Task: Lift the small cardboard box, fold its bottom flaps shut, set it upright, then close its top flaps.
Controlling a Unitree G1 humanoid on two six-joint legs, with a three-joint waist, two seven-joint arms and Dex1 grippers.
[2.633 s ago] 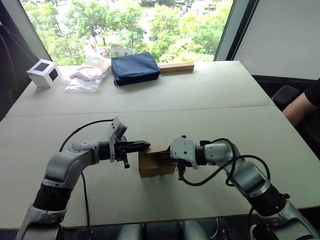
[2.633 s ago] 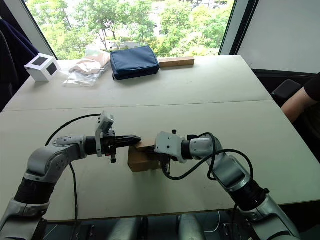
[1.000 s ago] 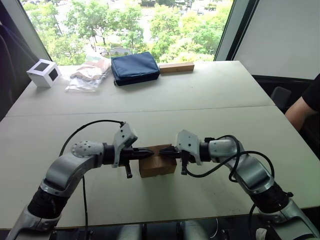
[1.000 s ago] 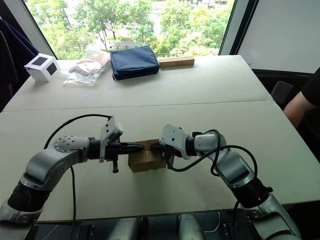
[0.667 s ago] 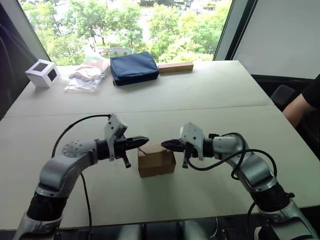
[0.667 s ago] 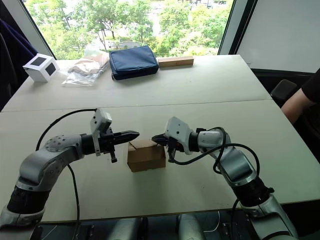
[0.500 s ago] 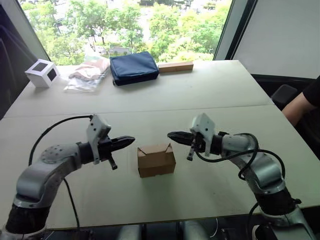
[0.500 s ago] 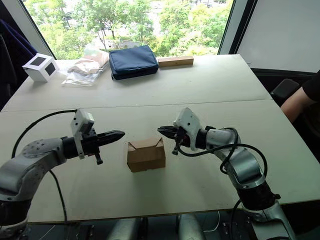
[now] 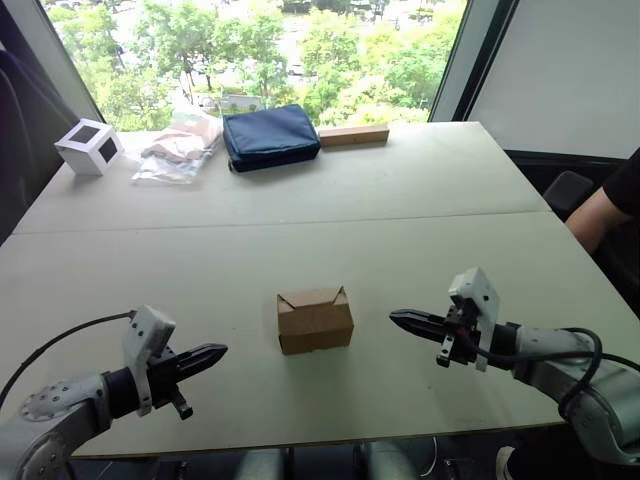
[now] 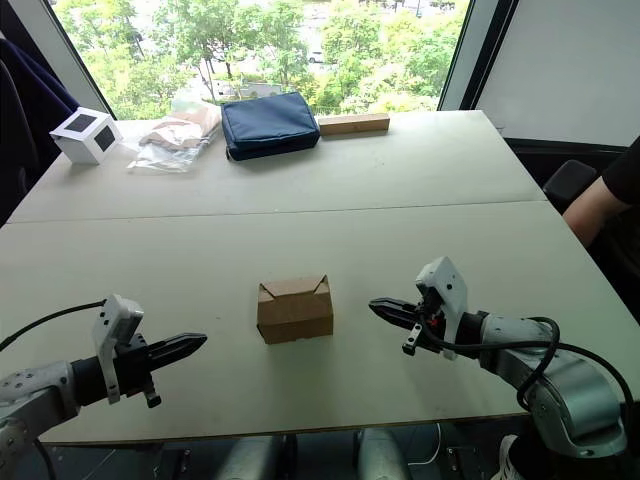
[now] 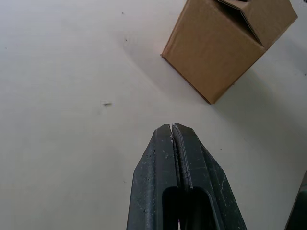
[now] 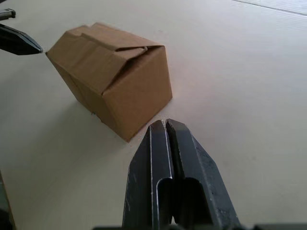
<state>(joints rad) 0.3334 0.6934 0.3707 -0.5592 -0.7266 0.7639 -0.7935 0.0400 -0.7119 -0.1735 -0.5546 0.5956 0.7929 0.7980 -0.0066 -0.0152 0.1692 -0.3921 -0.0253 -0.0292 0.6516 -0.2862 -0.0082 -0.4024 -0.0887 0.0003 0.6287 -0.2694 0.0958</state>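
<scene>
Right wrist view: I see both grippers, left (image 9: 207, 353) and right (image 12: 165, 125), closed and empty, well apart from the small cardboard box (image 9: 314, 319); its top flaps (image 12: 108, 40) look folded down, so I judge the task finished bar pressing them flat.

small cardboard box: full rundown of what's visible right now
The small cardboard box is a plain brown, unprinted corrugated carton standing upright on the pale table, near its front edge. Its top flaps are folded over, overlapping, with angled cut corners; one edge sits slightly raised, so they aren't fully flat. The walls look undented. Nothing touches it except the table. The left gripper and right gripper, both shut, flank it at a distance.
</scene>
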